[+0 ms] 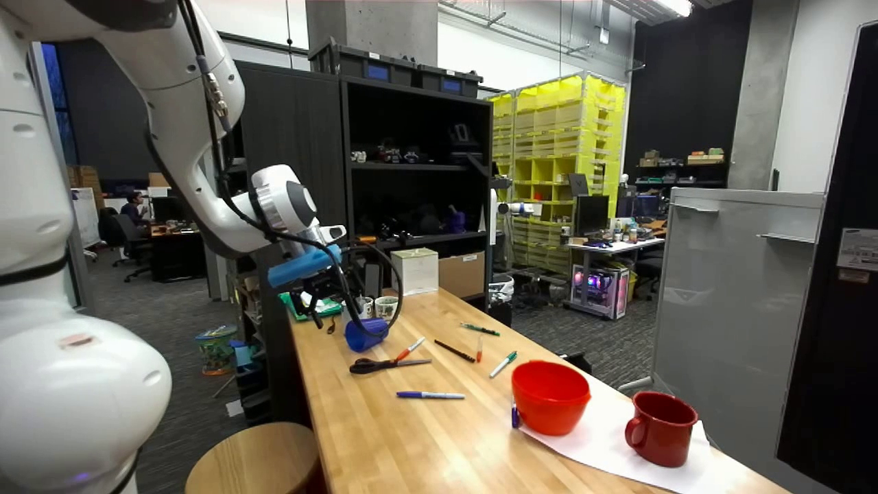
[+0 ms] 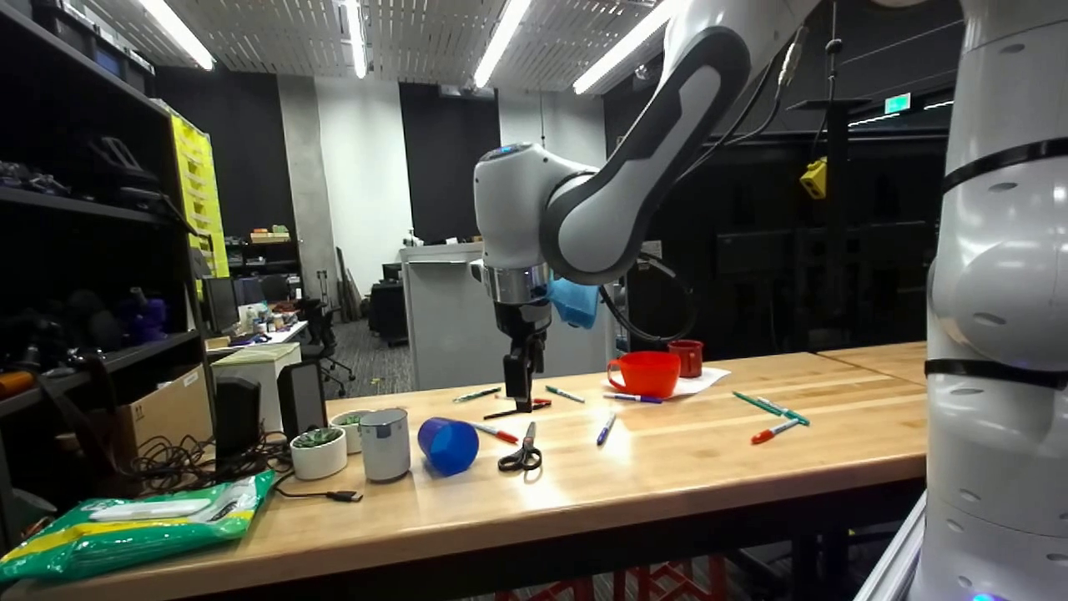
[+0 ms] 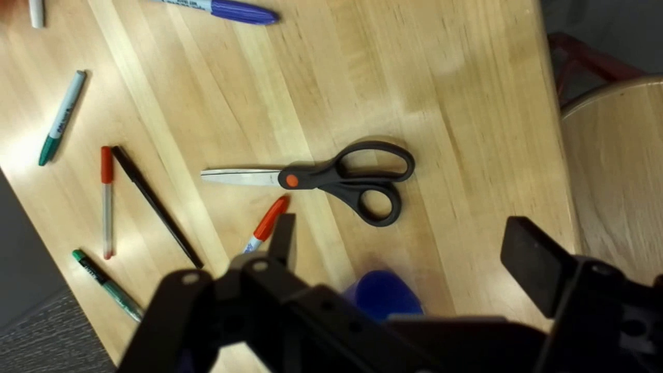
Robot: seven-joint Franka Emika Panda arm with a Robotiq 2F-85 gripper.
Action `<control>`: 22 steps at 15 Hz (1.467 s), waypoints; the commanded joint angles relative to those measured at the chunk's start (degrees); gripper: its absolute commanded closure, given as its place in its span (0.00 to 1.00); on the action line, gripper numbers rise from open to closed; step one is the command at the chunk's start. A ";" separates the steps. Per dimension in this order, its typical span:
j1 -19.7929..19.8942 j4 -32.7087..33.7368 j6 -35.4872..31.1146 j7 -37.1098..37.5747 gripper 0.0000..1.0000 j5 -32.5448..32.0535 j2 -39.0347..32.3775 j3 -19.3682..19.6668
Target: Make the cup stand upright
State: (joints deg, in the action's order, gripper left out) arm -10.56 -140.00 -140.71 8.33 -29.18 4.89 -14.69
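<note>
Your cup (image 2: 448,446) was plain blue and your gripper (image 3: 406,254) was black. You had a bright red bowl (image 1: 551,401), a dark red mug (image 1: 665,432), black and silver scissors (image 3: 313,177) with an orange dot (image 3: 292,180), and a light brown wooden table (image 2: 709,451) with paler stripes.

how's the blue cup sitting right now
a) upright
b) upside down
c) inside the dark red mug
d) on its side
d: in an exterior view the blue cup lies on the table with its open mouth facing sideways.
</note>
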 commanded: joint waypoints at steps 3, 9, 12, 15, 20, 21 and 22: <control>-0.20 0.80 0.10 0.00 0.00 0.05 -0.65 0.36; -0.44 2.20 -3.06 7.33 0.00 -14.02 -5.00 -0.30; -1.39 3.64 -5.13 11.42 0.00 -21.09 -8.62 0.33; -1.48 5.79 -6.52 15.43 0.00 -27.79 -12.52 0.16; -2.07 11.44 -6.93 20.88 0.00 -38.02 -19.08 0.54; -2.04 12.65 -7.01 21.14 0.00 -39.07 -20.34 0.51; -2.06 13.81 -6.99 21.57 0.00 -40.21 -21.50 0.53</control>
State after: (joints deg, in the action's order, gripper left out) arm -11.70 -130.19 -147.60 27.81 -65.68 -12.80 -14.66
